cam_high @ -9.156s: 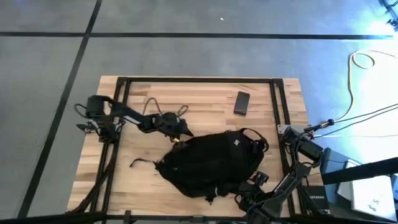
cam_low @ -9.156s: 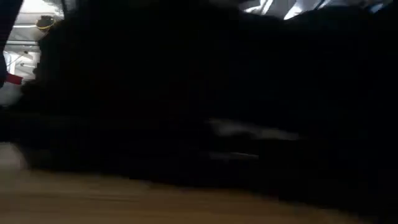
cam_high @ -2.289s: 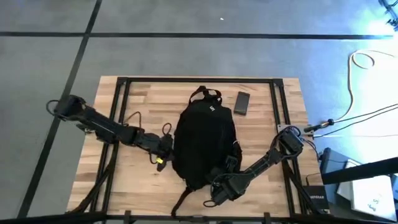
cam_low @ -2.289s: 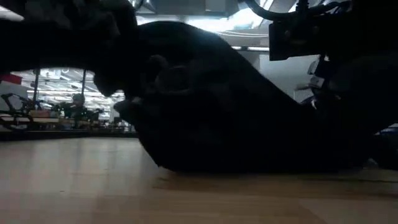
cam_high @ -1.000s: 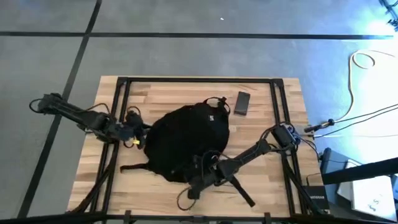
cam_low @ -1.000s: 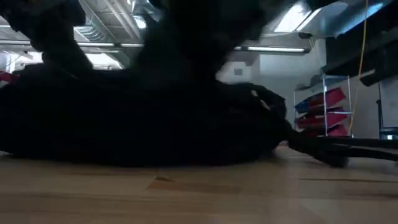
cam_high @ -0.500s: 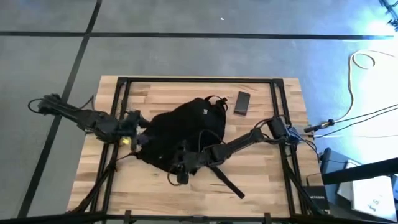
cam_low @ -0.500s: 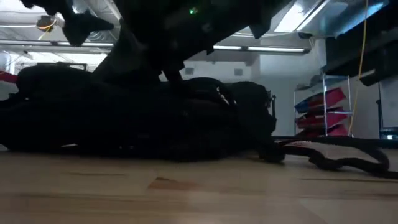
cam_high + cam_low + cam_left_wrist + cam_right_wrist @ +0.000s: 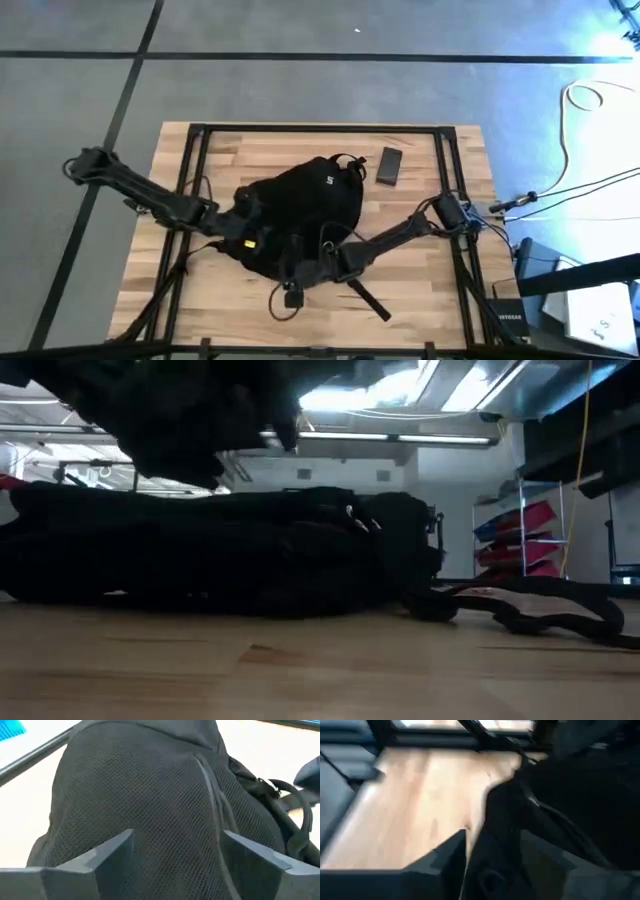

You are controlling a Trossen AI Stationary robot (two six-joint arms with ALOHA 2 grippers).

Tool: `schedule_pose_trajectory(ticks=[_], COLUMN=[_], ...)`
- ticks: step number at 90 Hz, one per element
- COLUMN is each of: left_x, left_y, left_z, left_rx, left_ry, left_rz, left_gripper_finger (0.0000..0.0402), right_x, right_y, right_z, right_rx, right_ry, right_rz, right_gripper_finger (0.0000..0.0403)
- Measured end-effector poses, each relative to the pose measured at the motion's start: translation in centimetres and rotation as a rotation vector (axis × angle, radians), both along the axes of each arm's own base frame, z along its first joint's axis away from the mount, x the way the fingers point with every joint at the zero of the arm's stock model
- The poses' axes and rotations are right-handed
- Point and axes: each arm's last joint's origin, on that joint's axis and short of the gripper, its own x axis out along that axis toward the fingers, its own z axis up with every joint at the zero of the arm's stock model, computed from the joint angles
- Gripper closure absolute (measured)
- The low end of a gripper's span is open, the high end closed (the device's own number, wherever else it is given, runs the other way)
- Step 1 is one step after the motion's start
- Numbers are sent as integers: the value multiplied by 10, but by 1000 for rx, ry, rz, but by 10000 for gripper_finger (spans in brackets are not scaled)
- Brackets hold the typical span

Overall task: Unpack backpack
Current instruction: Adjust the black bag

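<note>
2 arms are on the backpack (image 9: 300,215), which lies flat near the middle of the table (image 9: 420,300), its top handle loop toward the far edge beside a small dark device (image 9: 388,166) that sits clear of it.

My left gripper (image 9: 243,226) is at the bag's left side. In the left wrist view its fingers (image 9: 107,851) stand apart over the mesh front panel, holding nothing that I can see. My right gripper (image 9: 292,268) is at the bag's near edge, and in the right wrist view dark fabric or strap fills the gap between its fingers (image 9: 451,851). I judge it clamped on the backpack there, though which part I cannot tell. One loose strap (image 9: 368,300) trails on the wood toward the near right.

I see no opening or zipper pull in any view, only the mesh front and a zipper line along it, so I judge the unpacking has not properly begun. To do this step well I would hold the bag with the right gripper as an anchor and use the left to find the zipper pull, not pinch mesh at random. I would lift slowly, since the soft fabric will sag and slide, and keep the trailing strap away from the arms. The low view shows the flat black bulk.
</note>
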Motion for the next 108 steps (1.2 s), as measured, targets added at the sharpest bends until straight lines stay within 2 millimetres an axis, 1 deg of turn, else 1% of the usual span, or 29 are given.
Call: schedule_pose_trajectory(ticks=[8, 17, 27, 36, 44, 50, 64, 71, 79, 89, 99, 108], left_x=[5, 9, 16, 26, 34, 39, 50, 54, 56, 58, 54, 56], left_y=[-1, -1, -3, -7, -15, -18, -22, -23, -23, -26, -23, -21], left_z=[-4, -7, -11, -14, -16, -19, -19, -21, -25, -22, -27, -31], left_rx=[57, 150, 222, 250, 294, 346, 356, 361, 324, 241, 238, 198], left_ry=[39, 73, 113, 131, 146, 176, 195, 208, 215, 180, 224, 228], left_rz=[9, 41, 49, 16, -30, -35, -57, -57, -63, -74, -43, -24], left_gripper_finger=[121, 121, 121, 121, 121, 121, 121, 121, 121, 121, 121, 121], right_x=[-7, -20, -41, -61, -74, -81, -87, -87, -87, -87, -87, -87], right_y=[6, 15, 29, 37, 40, 44, 48, 48, 47, 47, 47, 47], right_z=[3, 6, 3, -3, -5, -5, -6, -6, -6, -6, -6, -6], right_rx=[-73, -155, -204, -230, -248, -259, -249, -249, -252, -254, -255, -255], right_ry=[105, 213, 303, 398, 424, 431, 434, 432, 435, 436, 438, 438], right_rz=[-70, -151, -228, -275, -363, -393, -415, -414, -413, -414, -413, -412], right_gripper_finger=[183, 156, 151, 151, 151, 151, 151, 151, 151, 151, 151, 151])
